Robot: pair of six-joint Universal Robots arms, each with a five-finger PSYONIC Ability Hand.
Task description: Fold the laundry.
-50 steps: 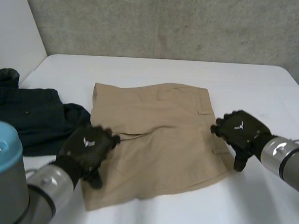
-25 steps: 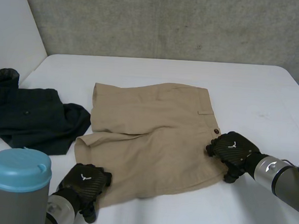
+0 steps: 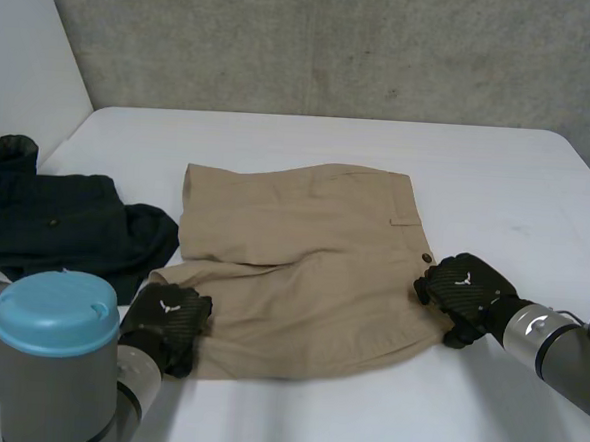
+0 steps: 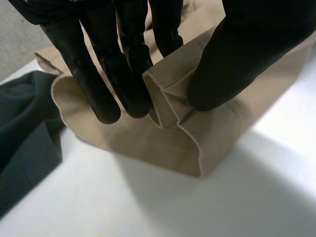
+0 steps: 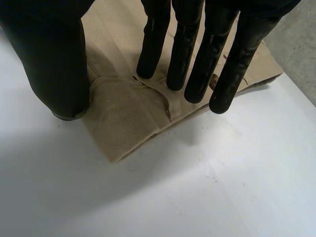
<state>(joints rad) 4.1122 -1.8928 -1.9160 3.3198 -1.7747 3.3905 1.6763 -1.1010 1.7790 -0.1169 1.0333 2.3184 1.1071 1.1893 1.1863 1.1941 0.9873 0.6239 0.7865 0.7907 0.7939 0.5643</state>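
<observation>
Head view gives me the tan shorts (image 3: 303,252) spread mid-surface (image 3: 478,172), left hand (image 3: 167,318) pinching a rolled hem corner, right hand (image 3: 463,291) pinching the waistband corner, while my left arm (image 3: 46,366) blocks the near-left surface and the dark clothes (image 3: 54,231) run off-frame.

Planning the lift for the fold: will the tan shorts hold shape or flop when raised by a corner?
Likely floppy: the shorts buckle into a soft fold where the left hand pinches the hem. Probably light, being thin cloth; the coarse weave should resist slipping.
</observation>
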